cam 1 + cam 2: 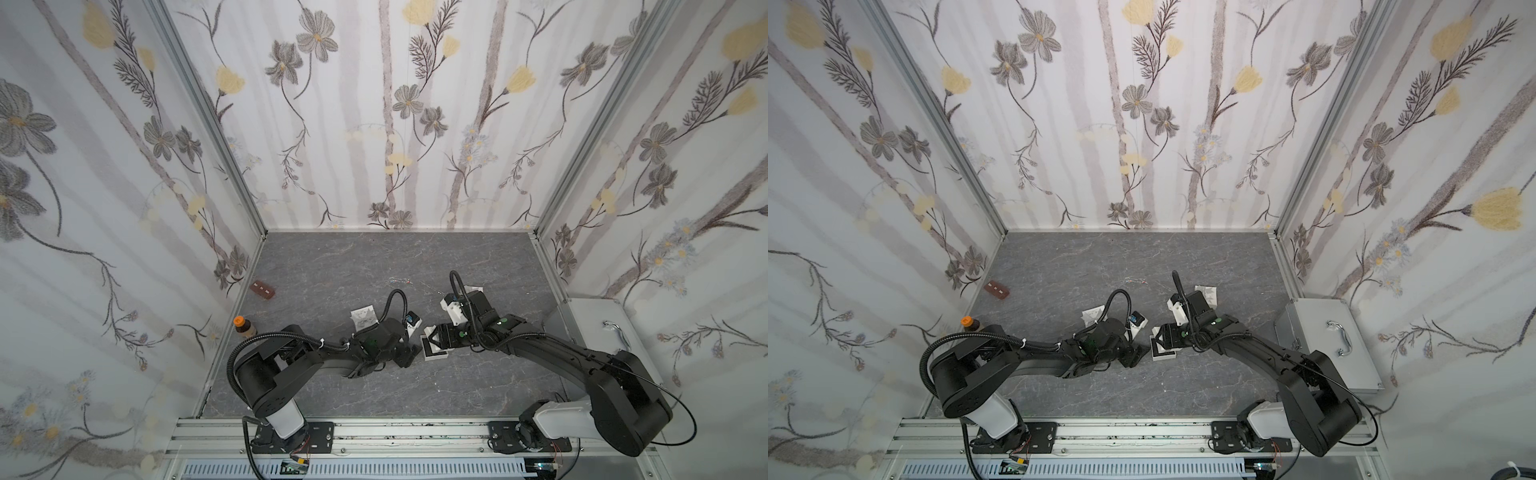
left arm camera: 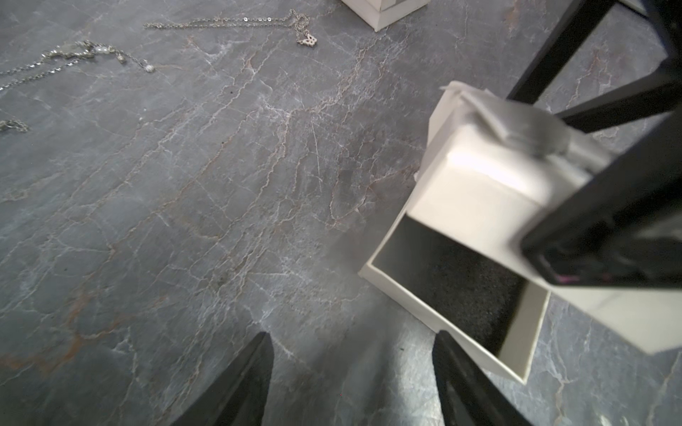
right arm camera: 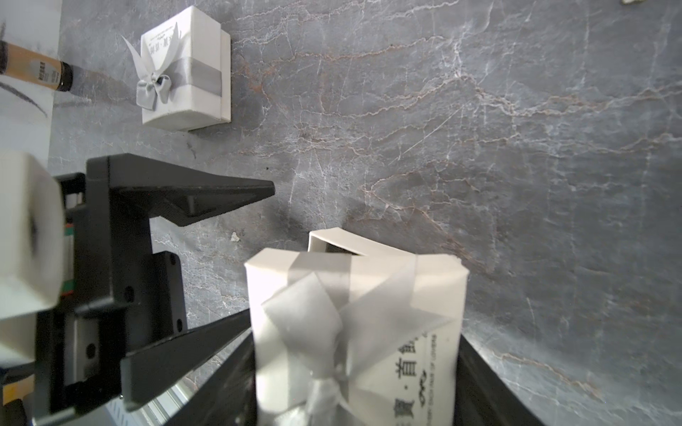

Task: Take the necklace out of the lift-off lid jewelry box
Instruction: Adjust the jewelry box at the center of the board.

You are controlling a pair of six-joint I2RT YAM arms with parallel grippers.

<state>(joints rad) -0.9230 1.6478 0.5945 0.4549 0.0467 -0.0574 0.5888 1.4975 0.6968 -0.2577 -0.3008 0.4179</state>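
Left wrist view, Ana says, tells the most: the lid [image 2: 479,191] is off the box base [image 2: 406,300]. It hangs tilted over one end of the base, clamped between the jaws of the right gripper [image 3: 354,376].

Ben asks whether she can see a necklace inside.

Ana says she cannot. The uncovered part of the base shows only the dark foam lining [image 2: 454,280], and the lid hides the rest. Two chains lie on the table [image 2: 221,221] well apart from the box, a butterfly-pendant chain [image 2: 306,37] and a beaded chain [image 2: 81,53]. She cannot tell whether either came from this box.

Ben asks about the other arm.

The left gripper [image 2: 350,335], Ana answers, has its jaws spread and holds nothing. It is low over the table, with one fingertip just beside the base.

Ben judges the opening step done. If the necklace sits under the covered end, the lifting-out is not yet done, and the lid must swing clear first. If one of the loose chains is the task's necklace, little is left beyond setting the lid down.

Ana agrees and adds that a thin chain on foam would be fiddly for such broad fingers.
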